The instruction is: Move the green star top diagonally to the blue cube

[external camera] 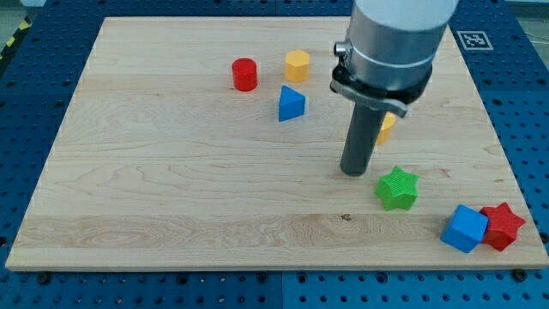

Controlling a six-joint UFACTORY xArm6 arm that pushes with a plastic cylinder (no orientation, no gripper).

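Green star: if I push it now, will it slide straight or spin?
The green star looks rigid and lies flat, so it probably slides rather than tips. Its points may make it spin under an off-centre push. My tip sits just to its upper left.

Two blue blocks (291, 104) (465, 228), two yellow (297, 65) (386, 126), two red (244, 75) (502, 226), one green star (397, 188)

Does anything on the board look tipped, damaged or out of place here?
Nothing stands out. All blocks sit flat on the board. My tip rests just up-left of the green star; the blue cube touches a red star near the bottom-right corner.
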